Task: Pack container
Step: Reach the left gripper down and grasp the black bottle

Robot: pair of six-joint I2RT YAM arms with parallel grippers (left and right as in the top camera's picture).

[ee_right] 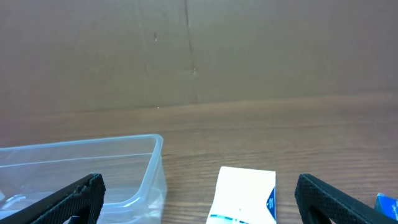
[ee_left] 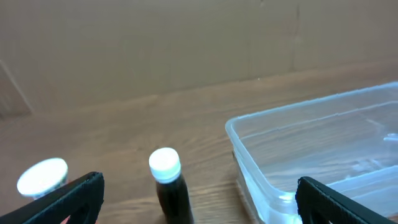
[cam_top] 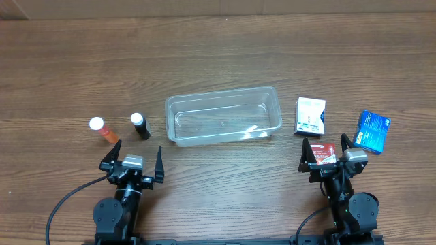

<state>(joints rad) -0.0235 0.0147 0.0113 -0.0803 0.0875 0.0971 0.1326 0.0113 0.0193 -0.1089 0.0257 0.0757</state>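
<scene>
Left hand (cam_top: 139,145) and right hand (cam_top: 325,140) gape empty before one container (cam_top: 222,94), two bottles (cam_top: 101,129) (cam_top: 140,126) and seemingly three boxes (cam_top: 310,116) (cam_top: 372,131) (cam_top: 323,151).

1. The container (cam_top: 223,119) stands open on top, free to reach from above.
2. That dark bottle (cam_top: 140,126) blocks the way straight ahead of the left gripper (cam_top: 136,155), with the orange bottle (cam_top: 103,131) just beside it.
3. The white box (cam_top: 310,116) narrows the lane right of the container.

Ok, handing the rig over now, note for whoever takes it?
Left gripper: open, empty.
Right gripper: open, empty.
Container: mid-table, nothing in it.
Orange bottle and black bottle stand to its left. White box, red box and blue box lie to its right, the red box right at the right gripper.
Done: nothing packed.
To do: probably all five items.
</scene>
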